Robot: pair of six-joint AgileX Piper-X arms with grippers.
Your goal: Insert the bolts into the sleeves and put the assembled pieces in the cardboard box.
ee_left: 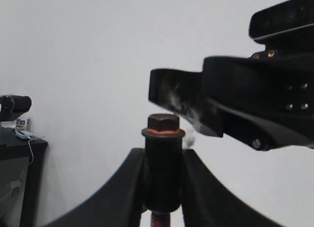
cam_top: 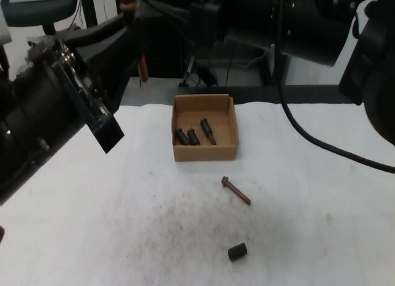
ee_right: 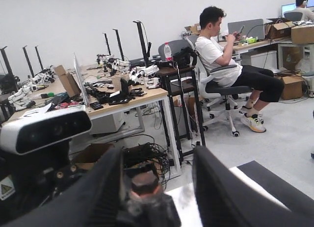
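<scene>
- My left end effector [ee_left: 163, 188] is nearest. Its two fingers are clamped on a black sleeve [ee_left: 163, 163], which it holds upright in the air, off the table.
- A bolt [ee_left: 163, 126] sits in that sleeve. Its flanged head rests on the sleeve's top and its threaded tip pokes out below, so I judge the insertion done.
- My right end effector [ee_right: 157, 156] has its fingers spread wide and grips nothing. The bolt head lies between them in its own view, and I cannot tell whether they touch it.
- The cardboard box [cam_top: 203, 153] stands on the table [cam_top: 92, 224] toward the far edge, about midway along it, with three assembled pieces [cam_top: 194, 136] inside.
- A loose bolt [cam_top: 236, 191] lies near the table's middle, and a loose sleeve [cam_top: 237, 251] lies close to the near edge.
- To do this well, I should first draw the right end effector straight back off the head so nothing snags.
- Then I should keep the sleeve squeezed and the head uppermost while carrying, or the bolt may slide out. I should lower it into the box's bare part before letting go.
</scene>
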